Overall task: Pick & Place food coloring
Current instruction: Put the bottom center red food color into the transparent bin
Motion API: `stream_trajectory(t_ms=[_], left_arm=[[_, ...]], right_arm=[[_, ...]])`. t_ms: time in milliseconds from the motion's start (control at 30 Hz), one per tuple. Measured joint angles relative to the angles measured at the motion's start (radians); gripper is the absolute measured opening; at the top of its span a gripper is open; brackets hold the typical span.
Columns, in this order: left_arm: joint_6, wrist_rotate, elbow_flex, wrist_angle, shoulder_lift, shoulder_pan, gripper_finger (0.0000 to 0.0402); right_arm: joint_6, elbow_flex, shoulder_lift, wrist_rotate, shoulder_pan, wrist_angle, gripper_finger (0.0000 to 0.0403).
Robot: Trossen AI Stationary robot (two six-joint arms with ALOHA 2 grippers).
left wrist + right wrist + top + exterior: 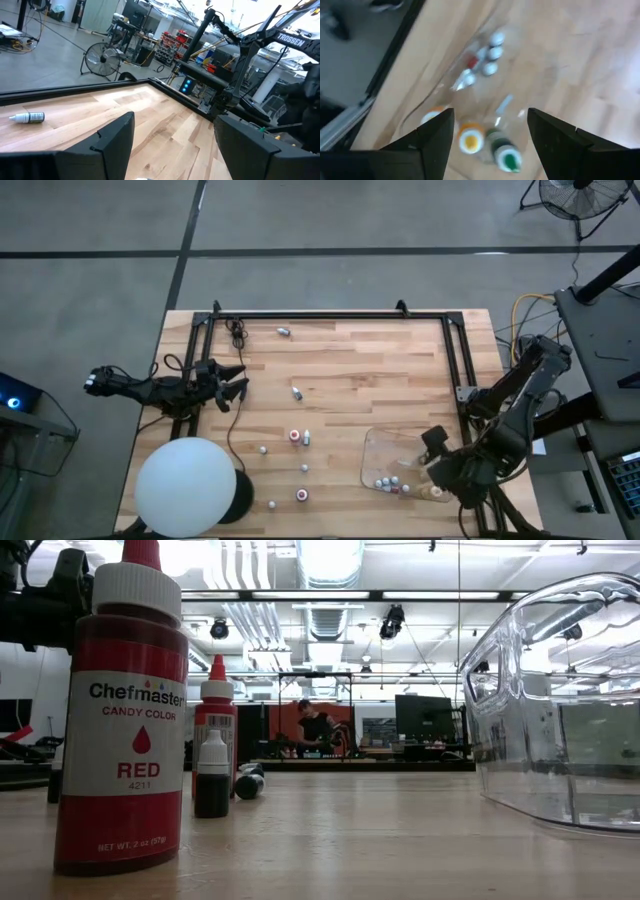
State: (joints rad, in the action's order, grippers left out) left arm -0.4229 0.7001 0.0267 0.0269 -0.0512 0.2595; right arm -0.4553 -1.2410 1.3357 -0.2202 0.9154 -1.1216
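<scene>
1. Food coloring bottles (393, 484) lie in a small cluster inside the clear tray (385, 442), on the desk's 4 o'clock side in the high view. The right wrist view shows white-capped ones (493, 39) grouped together, a yellow-capped one (470, 141) and a green-capped one (509, 160) closer to the claw.
2. More bottles are scattered over the bare wood: a pair (298, 437) near the middle, one (297, 392) toward 12 o'clock from them, one (284, 332) near the far rail, and singles (301, 495) toward 6 o'clock.
3. The low view shows a red-labelled bottle (121, 730) standing upright, plastic, cylindrical with a white collar and red tip; beside it stand a second red bottle (215, 730) and a small dark bottle (211, 775) with a white cap.
4. The right claw (437, 463) hovers over the tray's 3 o'clock edge with its fingers (432, 140) spread apart and nothing between them.
5. The tray is shallow, transparent, glossy plastic with rounded corners; its wall (540, 700) curves up at the low view's right.
6. The left claw (235, 380) sits at the desk's 9 o'clock edge, released, fingers (107, 140) wide and empty, well apart from any bottle. A white-capped bottle (27, 117) lies on its side ahead of it.
7. A big white ball (185, 486), smooth and matte, rests at the 7 o'clock corner.
8. The desk (350, 370) is pale butcher-block wood, framed by a black metal rail (330, 315).
9. A person (312, 726) shows far off in the room beyond.
</scene>
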Motion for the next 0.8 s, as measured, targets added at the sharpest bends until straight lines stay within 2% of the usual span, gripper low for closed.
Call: stream_trajectory(t_ms=[333, 533, 700, 800], left_arm=[[0.0, 0.0, 0.0, 0.0, 0.0, 0.0, 0.0245], [0.0, 0.0, 0.0, 0.0, 0.0, 0.0, 0.0245], [0.0, 0.0, 0.0, 0.0, 0.0, 0.0, 0.0245], [0.0, 0.0, 0.0, 0.0, 0.0, 0.0, 0.0245]], right_arm=[[-0.127, -0.156, 0.002, -0.302, 0.0, -0.079, 0.0268], [-0.178, -0.205, 0.002, -0.437, -0.009, -0.075, 0.0287], [-0.248, -0.23, 0.002, -0.461, -0.064, -0.065, 0.0301], [-0.255, -0.233, 0.003, -0.427, -0.114, -0.033, 0.031]])
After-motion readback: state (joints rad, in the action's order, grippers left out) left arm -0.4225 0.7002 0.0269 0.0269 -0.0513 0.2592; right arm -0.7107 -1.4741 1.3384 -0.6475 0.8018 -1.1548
